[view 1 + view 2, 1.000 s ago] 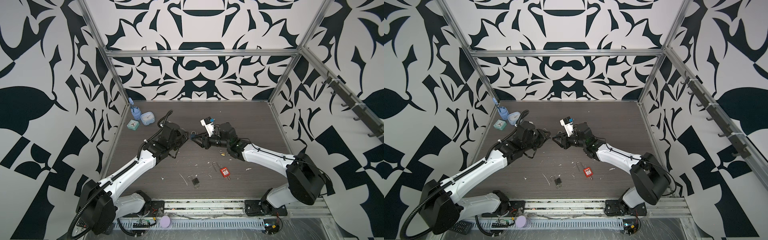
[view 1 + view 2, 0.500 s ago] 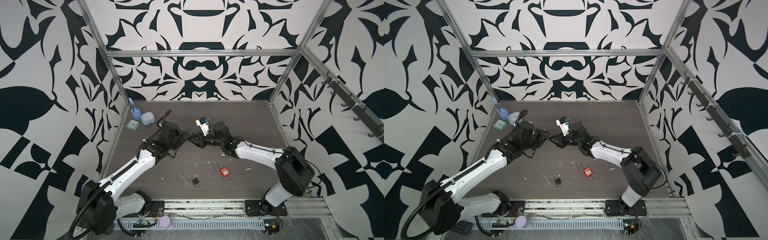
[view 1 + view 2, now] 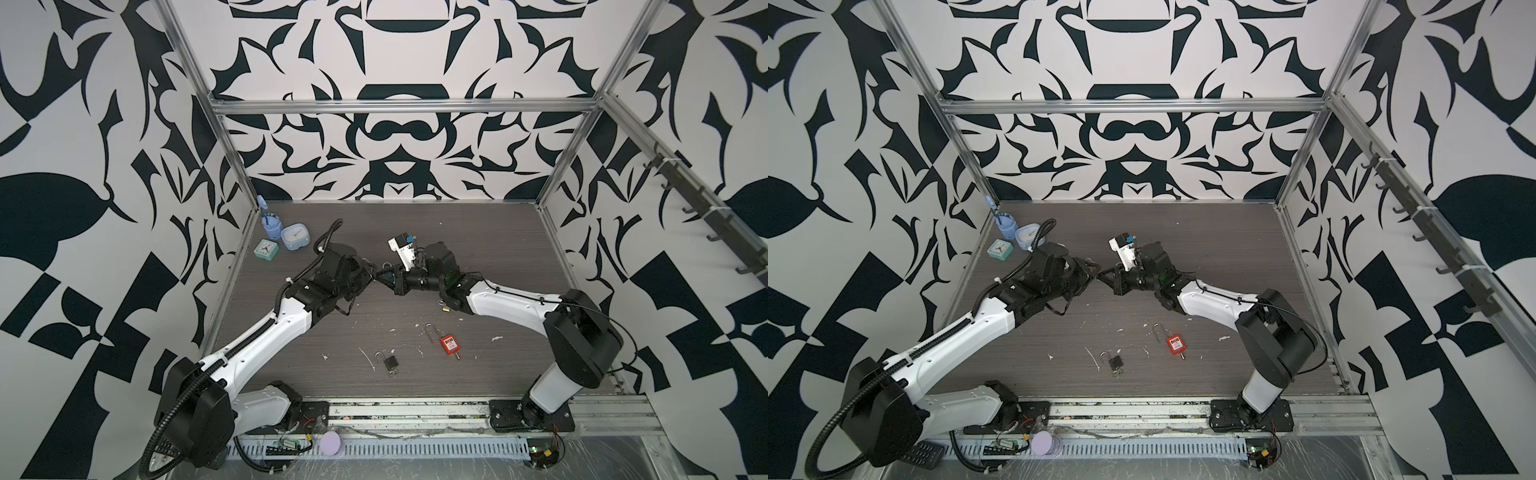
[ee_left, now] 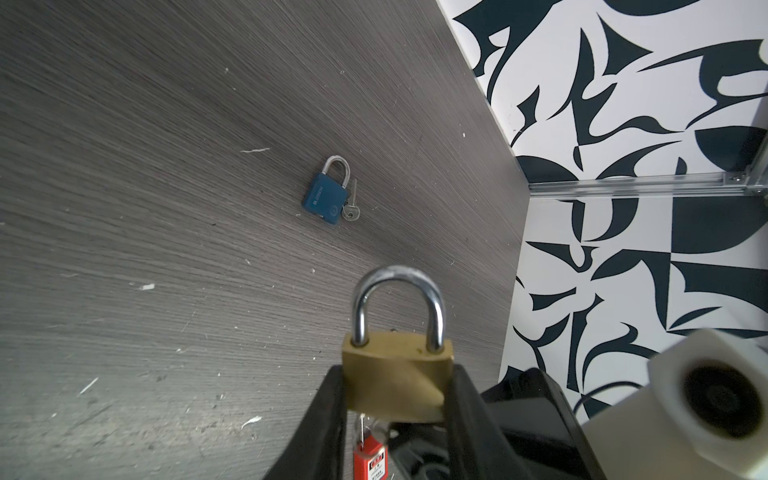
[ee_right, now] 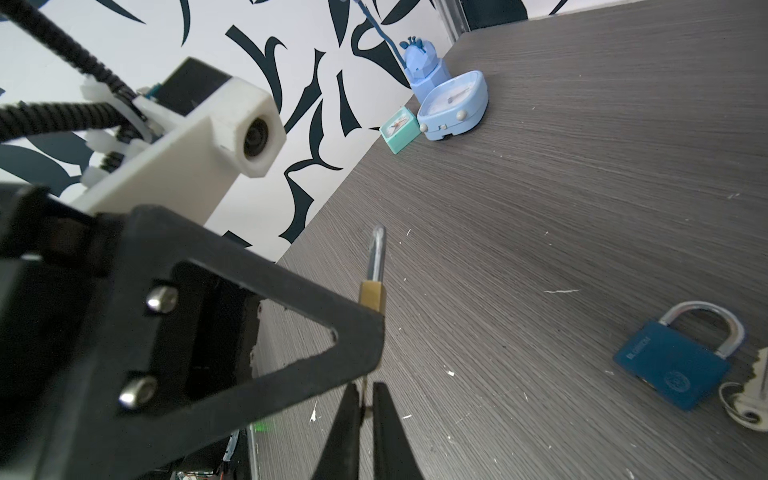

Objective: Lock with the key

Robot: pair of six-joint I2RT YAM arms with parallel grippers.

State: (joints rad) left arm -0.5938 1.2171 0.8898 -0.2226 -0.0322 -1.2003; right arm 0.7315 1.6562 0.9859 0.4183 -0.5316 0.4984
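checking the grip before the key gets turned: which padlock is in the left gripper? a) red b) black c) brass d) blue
c: in the left wrist view the left gripper is clamped on the brass padlock, while the blue padlock lies loose on the table.

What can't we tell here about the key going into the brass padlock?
- Brass padlock underside: left wrist view, hidden behind the left gripper.
- Key: right wrist view, only a thin edge shows inside the right gripper; insertion unclear.
- Both top views: padlock too small, covered where the grippers meet.
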